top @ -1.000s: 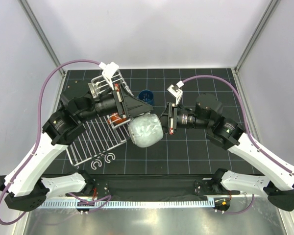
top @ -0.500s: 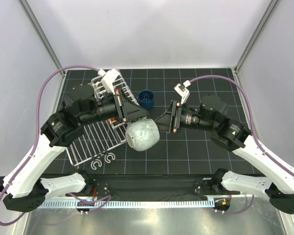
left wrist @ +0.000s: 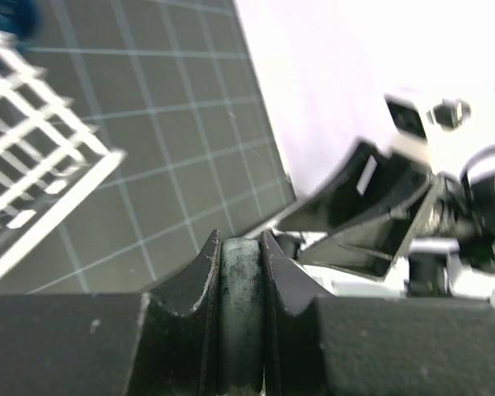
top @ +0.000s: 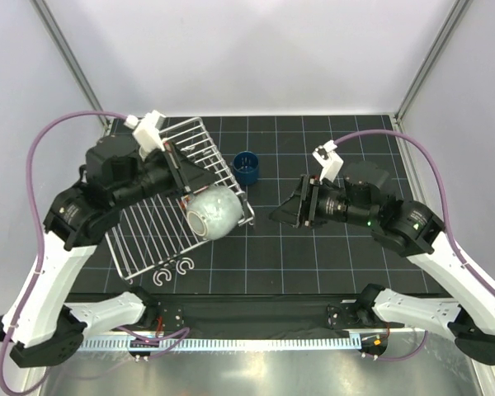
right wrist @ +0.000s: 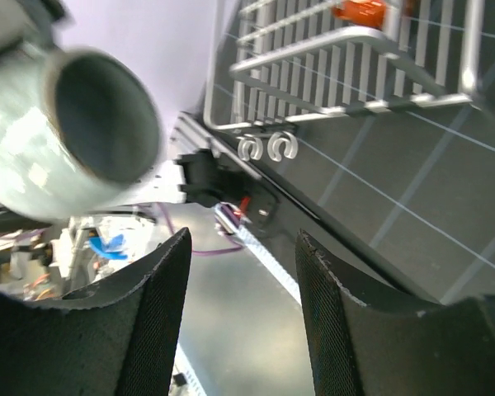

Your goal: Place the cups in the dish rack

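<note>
Two white C-shaped hooks (top: 173, 271) are lying in front of the dish rack (top: 144, 239), which is holding an orange-red cup (right wrist: 359, 8). The left gripper (left wrist: 242, 264) is pinching the wall of the speckled grey cup (top: 214, 212), tipped sideways over the rack's right edge. The right gripper (top: 289, 213) is hanging beside it, fingers spread and holding nothing. A dark blue cup (top: 247, 167) is standing on the mat beyond.

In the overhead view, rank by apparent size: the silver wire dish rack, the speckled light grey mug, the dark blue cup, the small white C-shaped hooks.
1. silver wire dish rack
2. speckled light grey mug, held up nearer the camera, so its lead is unsure
3. dark blue cup
4. small white C-shaped hooks
</note>
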Motion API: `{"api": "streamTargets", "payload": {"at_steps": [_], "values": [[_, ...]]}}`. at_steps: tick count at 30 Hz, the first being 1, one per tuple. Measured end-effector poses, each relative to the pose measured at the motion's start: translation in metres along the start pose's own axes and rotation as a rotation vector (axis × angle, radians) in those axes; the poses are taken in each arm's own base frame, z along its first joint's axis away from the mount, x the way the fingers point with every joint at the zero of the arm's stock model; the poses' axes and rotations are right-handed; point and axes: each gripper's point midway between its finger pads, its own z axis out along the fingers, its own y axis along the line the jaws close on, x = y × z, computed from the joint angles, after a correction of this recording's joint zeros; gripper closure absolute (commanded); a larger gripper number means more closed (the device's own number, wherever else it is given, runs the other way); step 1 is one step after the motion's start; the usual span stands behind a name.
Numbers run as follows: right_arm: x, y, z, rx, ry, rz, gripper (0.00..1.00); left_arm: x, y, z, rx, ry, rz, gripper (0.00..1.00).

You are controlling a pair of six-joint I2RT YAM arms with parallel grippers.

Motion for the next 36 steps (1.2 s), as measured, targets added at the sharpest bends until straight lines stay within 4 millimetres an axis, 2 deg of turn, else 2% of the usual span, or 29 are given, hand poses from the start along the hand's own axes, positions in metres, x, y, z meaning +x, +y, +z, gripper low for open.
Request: {"api": "streamTargets", "payload": {"at_steps": [4, 8, 12, 16, 18, 22, 26, 29, 36], "values": [[0.004, -0.018, -0.007, 0.076, 0.011, -0.020, 0.45, -0.031, 0.028, -0.015, -0.111, -0.086, -0.049, 1.00], [0.006, -0.026, -0.009, 0.110, 0.028, -0.041, 0.44, -0.067, 0.060, -0.025, -0.210, -0.172, -0.121, 1.00], [0.005, -0.030, -0.005, 0.128, 0.051, -0.067, 0.44, -0.101, 0.105, -0.036, -0.321, -0.250, -0.218, 1.00], [-0.001, -0.034, -0.002, 0.156, 0.077, -0.109, 0.44, -0.123, 0.158, -0.056, -0.463, -0.332, -0.339, 1.00], [-0.002, -0.036, -0.003, 0.165, 0.083, -0.130, 0.44, -0.129, 0.178, -0.068, -0.524, -0.375, -0.385, 1.00], [0.000, -0.045, -0.008, 0.192, 0.104, -0.171, 0.44, -0.131, 0.207, -0.087, -0.599, -0.437, -0.495, 1.00], [0.002, -0.056, -0.013, 0.225, 0.129, -0.204, 0.43, -0.122, 0.251, -0.097, -0.685, -0.479, -0.668, 1.00], [-0.002, -0.064, -0.019, 0.253, 0.129, -0.225, 0.43, -0.117, 0.281, -0.099, -0.745, -0.498, -0.771, 1.00], [-0.009, -0.076, -0.036, 0.312, 0.130, -0.263, 0.43, -0.096, 0.333, -0.089, -0.832, -0.528, -0.948, 1.00]]}}
